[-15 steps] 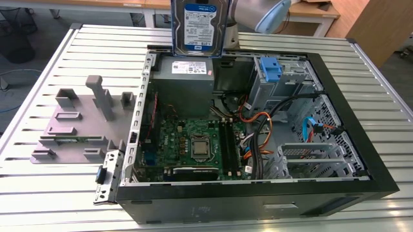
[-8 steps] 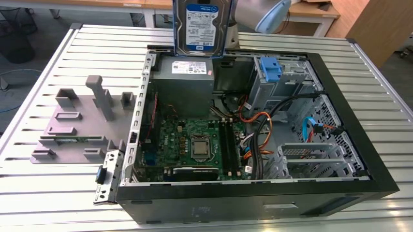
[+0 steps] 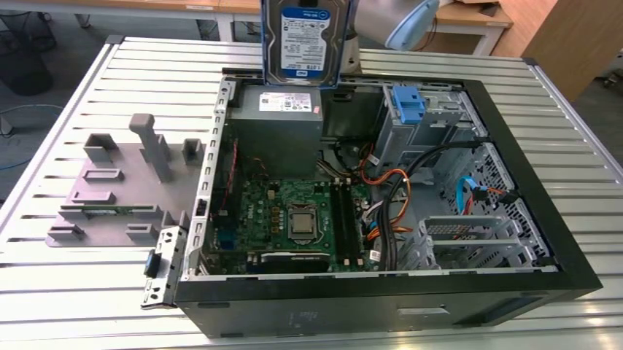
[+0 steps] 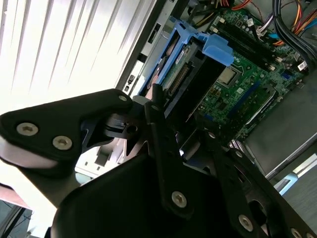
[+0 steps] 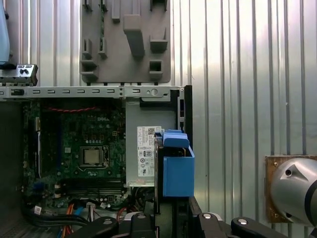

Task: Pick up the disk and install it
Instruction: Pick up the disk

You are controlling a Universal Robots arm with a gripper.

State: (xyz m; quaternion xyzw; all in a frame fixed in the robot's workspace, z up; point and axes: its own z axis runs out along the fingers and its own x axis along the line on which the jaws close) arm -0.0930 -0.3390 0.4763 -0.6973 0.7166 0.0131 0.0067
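**One step done, one outstanding: disk lifted, not seated**

Pick-up is complete as far as the pictures show. The disk (image 3: 302, 40) is off every surface, held in the air over the far edge of the open computer case (image 3: 389, 295). In the exterior view it hangs directly above the grey power-supply box (image 3: 277, 117). The gripper (image 4: 181, 111) has it: in the second wrist view the black fingers (image 4: 161, 139) stand on either side of the drive body and pinch it between them.

Installation is not done. The disk sits in no bay and touches nothing in the case. The blue tab (image 3: 409, 102) on the metal cage at the exterior view's right has no drive behind it (so far as can be made out). The grey holder plate (image 3: 117, 182) lies on the slatted table (image 3: 78, 306), well apart from the disk.

Orientation: the disk stands on end with its long axis vertical. Its labelled face is turned toward the exterior camera. The end bearing the blue carrier frame (image 5: 178, 171) points down and away from the gripper, toward the case interior and the motherboard (image 3: 292, 215). I judge it roughly square to the case walls, not tilted.
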